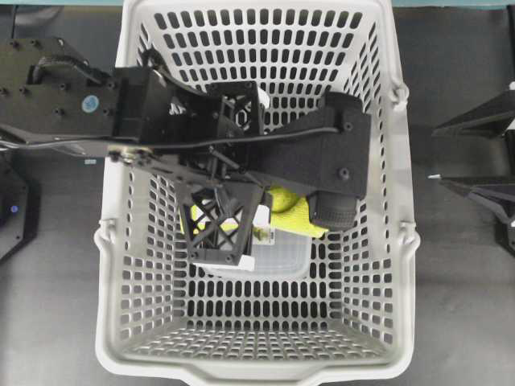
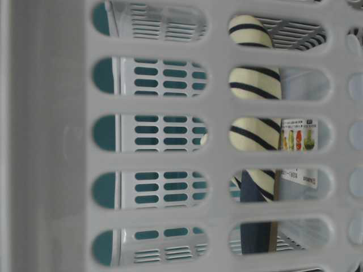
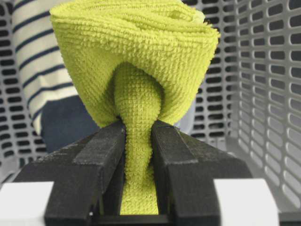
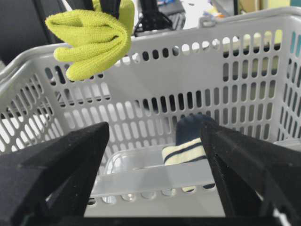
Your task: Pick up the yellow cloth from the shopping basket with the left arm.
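My left gripper (image 3: 138,129) is shut on the yellow cloth (image 3: 136,56); its black fingers (image 3: 101,155) pinch a fold in the middle and the cloth bunches out beyond them. Seen from the right wrist, the yellow cloth (image 4: 91,40) hangs in the air at about the height of the shopping basket's far rim (image 4: 211,21). In the overhead view the left arm (image 1: 306,153) reaches over the shopping basket (image 1: 113,241), with the cloth (image 1: 294,215) peeking out under it. My right gripper (image 4: 155,129) stands open outside the basket, at the right edge (image 1: 433,154).
A navy-and-cream striped slipper (image 4: 188,146) lies flat in the basket. A clear plastic container (image 4: 141,169) with a printed label (image 2: 296,135) lies on the basket floor. Slotted basket walls (image 2: 57,141) stand below the left gripper.
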Controlling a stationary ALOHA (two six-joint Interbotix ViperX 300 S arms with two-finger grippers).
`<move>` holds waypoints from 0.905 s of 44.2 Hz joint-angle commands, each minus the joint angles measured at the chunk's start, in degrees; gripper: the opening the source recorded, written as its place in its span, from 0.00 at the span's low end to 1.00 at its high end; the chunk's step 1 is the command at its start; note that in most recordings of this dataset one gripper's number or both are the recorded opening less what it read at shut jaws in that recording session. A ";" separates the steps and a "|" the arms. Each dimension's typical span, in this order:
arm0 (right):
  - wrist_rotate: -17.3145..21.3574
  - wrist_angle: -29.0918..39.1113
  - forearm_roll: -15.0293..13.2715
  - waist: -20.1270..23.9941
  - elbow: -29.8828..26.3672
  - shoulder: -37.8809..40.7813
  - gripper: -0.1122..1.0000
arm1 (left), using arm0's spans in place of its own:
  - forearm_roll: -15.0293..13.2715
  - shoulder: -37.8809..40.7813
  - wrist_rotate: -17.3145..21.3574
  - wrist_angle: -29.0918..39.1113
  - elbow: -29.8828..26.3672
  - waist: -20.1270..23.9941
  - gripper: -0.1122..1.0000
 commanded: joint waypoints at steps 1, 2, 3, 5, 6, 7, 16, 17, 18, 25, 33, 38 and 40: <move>0.00 -0.26 0.09 0.18 -0.53 0.35 0.78 | 0.09 -0.88 -0.18 -0.18 -1.49 -0.09 0.23; 0.00 -0.26 0.18 0.18 -0.53 0.35 0.78 | 0.18 -0.88 -0.18 -0.18 -1.49 -0.09 0.23; 0.00 -0.26 0.09 0.18 -0.53 0.35 0.78 | 0.09 -0.88 -0.18 -0.18 -1.49 0.00 0.23; 0.00 -0.26 0.18 0.26 -0.44 0.35 0.78 | 0.09 -0.88 -0.18 -0.18 -1.58 0.09 0.23; 0.00 -0.26 0.09 0.26 -0.44 0.35 0.78 | 0.18 -0.88 -0.18 -0.18 -1.58 0.09 0.23; 0.00 -0.26 0.09 0.26 -0.53 0.35 0.78 | 0.09 -0.88 -0.18 -0.18 -1.58 0.18 0.23; 0.00 -0.26 0.09 0.26 -0.44 0.35 0.78 | 0.18 -0.88 -0.18 -0.18 -1.58 0.18 0.23; 0.00 -0.26 0.18 0.26 -0.44 0.35 0.78 | 0.09 -0.88 -0.18 -0.18 -1.58 0.18 0.23; 0.00 -0.26 0.09 0.26 -0.44 0.35 0.78 | 0.18 -0.88 -0.18 -0.18 -1.58 0.26 0.23; 0.00 -0.26 0.09 0.26 -0.44 0.35 0.76 | 0.09 -0.88 -0.18 -0.18 -1.58 0.97 0.23; 0.00 -0.26 0.18 0.26 -0.44 0.35 0.74 | 0.09 -0.62 -0.09 -0.18 -2.20 0.97 0.23; 0.09 -0.26 0.09 0.44 -0.44 0.26 0.74 | 0.09 -0.62 -0.18 -0.18 -2.20 0.97 0.23; 0.09 -0.26 0.09 0.44 -0.44 0.26 0.74 | 0.18 -0.62 -0.09 -0.18 -2.20 0.97 0.23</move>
